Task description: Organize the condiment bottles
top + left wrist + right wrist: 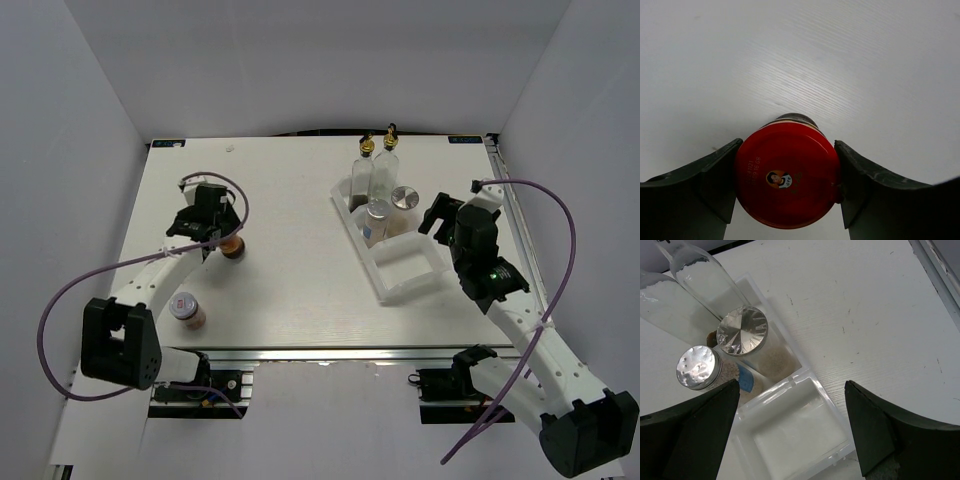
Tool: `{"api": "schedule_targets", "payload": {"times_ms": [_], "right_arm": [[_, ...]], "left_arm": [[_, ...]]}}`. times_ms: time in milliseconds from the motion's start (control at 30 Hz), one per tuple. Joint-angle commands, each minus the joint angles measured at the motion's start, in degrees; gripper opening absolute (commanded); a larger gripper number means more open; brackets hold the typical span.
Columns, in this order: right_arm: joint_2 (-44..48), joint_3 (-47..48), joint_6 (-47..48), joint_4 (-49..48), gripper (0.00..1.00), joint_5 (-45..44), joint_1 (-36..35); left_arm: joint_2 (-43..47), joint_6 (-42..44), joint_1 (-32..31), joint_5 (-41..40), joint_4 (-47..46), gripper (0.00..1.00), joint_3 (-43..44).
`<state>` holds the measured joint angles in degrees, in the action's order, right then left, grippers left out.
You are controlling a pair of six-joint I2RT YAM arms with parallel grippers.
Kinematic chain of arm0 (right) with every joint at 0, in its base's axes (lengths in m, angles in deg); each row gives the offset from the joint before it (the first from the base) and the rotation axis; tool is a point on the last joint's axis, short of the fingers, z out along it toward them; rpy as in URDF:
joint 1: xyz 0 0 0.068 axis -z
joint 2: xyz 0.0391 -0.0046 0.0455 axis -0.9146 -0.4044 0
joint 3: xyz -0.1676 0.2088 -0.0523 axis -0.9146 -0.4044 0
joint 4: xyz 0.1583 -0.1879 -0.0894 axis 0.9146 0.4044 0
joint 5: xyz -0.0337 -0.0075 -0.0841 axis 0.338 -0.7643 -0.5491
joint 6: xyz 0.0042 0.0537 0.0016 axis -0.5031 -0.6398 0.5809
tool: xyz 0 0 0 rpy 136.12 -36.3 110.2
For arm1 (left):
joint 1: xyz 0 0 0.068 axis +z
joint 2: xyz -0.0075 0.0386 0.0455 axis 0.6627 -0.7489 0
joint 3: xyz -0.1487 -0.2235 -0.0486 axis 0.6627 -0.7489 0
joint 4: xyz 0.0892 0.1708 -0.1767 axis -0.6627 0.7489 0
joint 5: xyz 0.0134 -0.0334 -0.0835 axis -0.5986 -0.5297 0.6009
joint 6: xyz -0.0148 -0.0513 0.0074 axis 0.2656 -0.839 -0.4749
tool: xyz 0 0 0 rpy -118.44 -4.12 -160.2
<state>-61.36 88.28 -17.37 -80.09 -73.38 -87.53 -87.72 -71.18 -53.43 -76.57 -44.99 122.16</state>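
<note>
While gripping the red-capped jar [787,175] with the left gripper [787,167], holding the right gripper [791,390] wide open beside the white tray [795,440].

On the bench [290,290], a tray [405,268] is set beside the right end effector [437,218], a pale-lidded jar [186,308] near the left end effector [228,243].
</note>
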Motion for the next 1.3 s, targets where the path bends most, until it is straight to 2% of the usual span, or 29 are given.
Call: {"api": "schedule_targets", "payload": {"times_ms": [0, 133, 267, 400, 500, 633, 800, 1067, 1267], "right_arm": [[1.9, 0.7, 0.9, -1.1, 0.89, -0.5, 0.3], [3.3, 1.2, 1.4, -0.2, 0.89, -0.4, 0.4], [4.4, 2.4, 0.1, 2.1, 0.89, -3.9, 0.8], [4.2, 3.4, -2.5, 6.3, 0.89, -6.8, 3.2], [3.9, 3.3, -3.6, 7.3, 0.89, -3.9, 7.6], [3.8, 2.9, -4.4, 7.3, 0.89, -1.1, 10.6], [4.7, 1.7, -5.0, 7.0, 0.89, -2.3, 12.1], [6.3, 0.8, -4.8, 6.4, 0.89, -1.3, 12.9], [6.5, 0.3, -3.8, 5.6, 0.89, -1.8, 13.1]], "left_arm": [[7.8, 3.3, -9.6, 6.2, -8.1, 0.00, 3.3], [8.2, 6.9, -18.5, 11.9, -10.7, 0.00, 6.6], [4.3, 10.2, -28.0, 12.0, -12.9, 0.00, 11.1], [-3.7, 15.0, -38.4, 12.1, -10.4, 0.00, 22.2], [-9.1, 19.1, -43.3, 11.7, -8.9, 0.00, 29.4], [-17.9, 21.8, -46.5, 12.6, -6.4, 0.00, 38.3], [-27.2, 23.7, -49.1, 14.4, -3.9, 0.00, 48.9], [-40.5, 25.3, -49.2, 13.7, -0.6, 0.00, 65.0], [-47.3, 25.0, -49.2, 15.4, 1.3, 0.00, 70.3]]}}
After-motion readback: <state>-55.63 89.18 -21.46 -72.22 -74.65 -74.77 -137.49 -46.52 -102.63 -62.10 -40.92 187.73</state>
